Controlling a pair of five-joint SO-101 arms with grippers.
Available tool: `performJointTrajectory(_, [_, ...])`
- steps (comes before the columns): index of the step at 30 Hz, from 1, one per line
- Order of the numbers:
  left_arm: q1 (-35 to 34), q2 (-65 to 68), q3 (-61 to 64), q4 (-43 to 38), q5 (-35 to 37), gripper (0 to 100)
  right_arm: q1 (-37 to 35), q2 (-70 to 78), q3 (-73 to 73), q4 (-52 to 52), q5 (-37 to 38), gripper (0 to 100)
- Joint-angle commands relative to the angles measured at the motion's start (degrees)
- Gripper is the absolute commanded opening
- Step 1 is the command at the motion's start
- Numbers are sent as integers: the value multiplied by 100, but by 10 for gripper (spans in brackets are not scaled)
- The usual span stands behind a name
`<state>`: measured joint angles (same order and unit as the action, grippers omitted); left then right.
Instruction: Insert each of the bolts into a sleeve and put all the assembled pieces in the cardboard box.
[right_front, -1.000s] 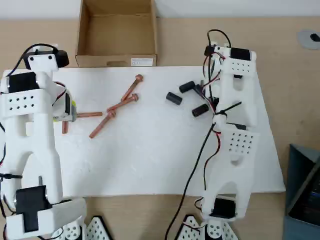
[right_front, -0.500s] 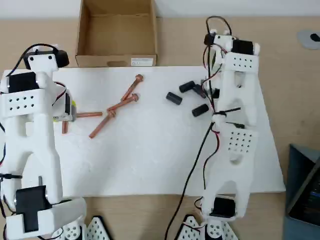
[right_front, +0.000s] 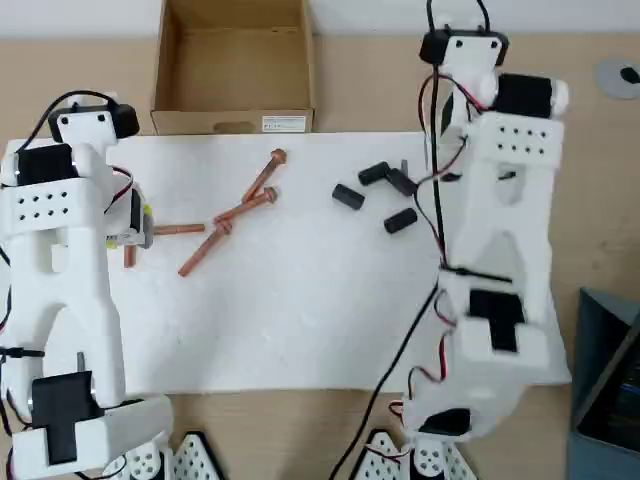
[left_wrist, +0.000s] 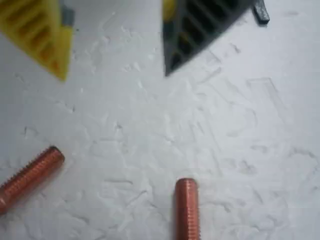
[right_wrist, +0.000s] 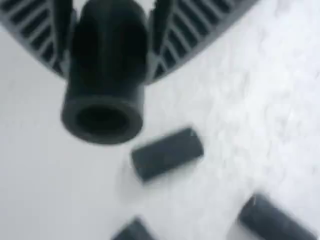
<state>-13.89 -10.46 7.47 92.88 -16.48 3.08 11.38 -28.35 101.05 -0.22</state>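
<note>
**Bench layout, largest to smallest.** The bench (right_front: 360, 80) is carrying a white sheet (right_front: 300, 320). The cardboard box (right_front: 200, 121) is standing open at the sheet's far edge, and no assembled piece is lying in it yet. The left arm (right_front: 60, 250) is standing over the sheet's left end and the right arm (right_front: 500, 230) over its right side.

The left end effector (left_wrist: 115, 70) is hanging released. Its yellow and black fingers (left_wrist: 40, 30) are spread above the sheet and touching nothing. The right end effector (right_wrist: 107, 55) is grasping one sleeve (right_wrist: 102, 117) across its outer wall, leaving the open bore unobstructed.

The bolts (right_front: 245, 207) are lying scattered on the left half of the sheet, some crossing or touching at the heads. Two threaded ends (left_wrist: 186, 210) are resting near the left fingers. The loose sleeves (right_front: 347, 196) are lying on their sides near the right arm, well apart from the bolts.

**Handling.** The bolts are looking like copper-coloured metal: stiff, dense for their size and apt to roll. The threads are probably offering a sure purchase. A hold on the shank close to the head is leaving the threaded tip free to enter a bore. The sleeves are appearing rigid, light and smooth-walled, so a slack squeeze is risking a twist or a slip. A hold across the middle of the wall, as the right end effector is showing, is keeping both mouths open.
</note>
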Motion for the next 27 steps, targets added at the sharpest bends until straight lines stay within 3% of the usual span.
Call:
performJointTrajectory(1, [88, -57, -299, 44, 0, 139, -13, -1077, 875, 132, 35, 10])
performJointTrajectory(12, [1538, 259, -1565, 457, 237, 139, -4, -3143, 3275, 26, 53, 10])
performJointTrajectory(27, [2154, 3424, -4826, 756, 378, 93, 4, -5059, 5341, -237, 360, 10])
